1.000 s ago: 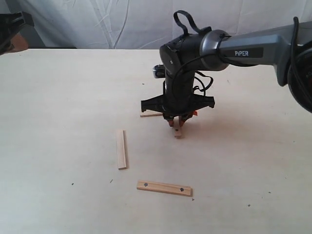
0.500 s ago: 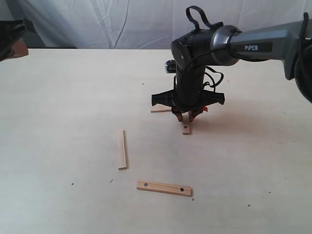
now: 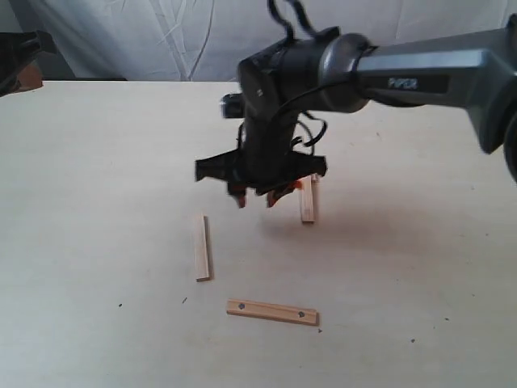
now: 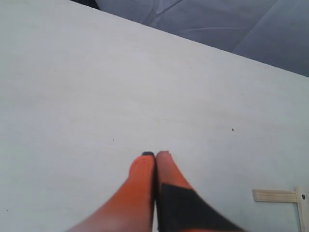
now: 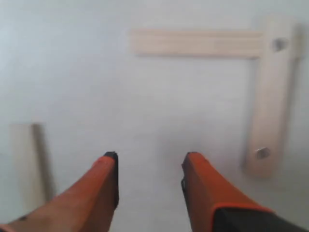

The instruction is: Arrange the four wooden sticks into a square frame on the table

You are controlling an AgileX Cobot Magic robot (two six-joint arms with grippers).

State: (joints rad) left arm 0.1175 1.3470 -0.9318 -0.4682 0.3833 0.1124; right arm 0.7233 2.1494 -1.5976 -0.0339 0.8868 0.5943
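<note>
In the exterior view my right gripper [image 3: 257, 200] hangs open just above the table [image 3: 97, 186], holding nothing. Right of it lies a holed stick [image 3: 307, 200]. The right wrist view shows that holed stick [image 5: 273, 96] meeting a plain stick [image 5: 195, 42] at a corner, an L shape beyond the open gripper [image 5: 152, 157]. The gripper body hides that plain stick in the exterior view. A second plain stick [image 3: 202, 248] lies alone to the left, and a second holed stick [image 3: 271, 311] lies near the front. My left gripper [image 4: 155, 154] is shut and empty over bare table.
A white cloth backdrop [image 3: 161, 40] hangs behind the table's far edge. A dark part of the left arm [image 3: 20, 52] shows at the far left edge. In the left wrist view, the L corner of the sticks [image 4: 277, 195] sits at the frame's edge.
My right gripper has let go of the holed stick, which now lies flat on the table. The gripper has opened, risen slightly and moved left.
</note>
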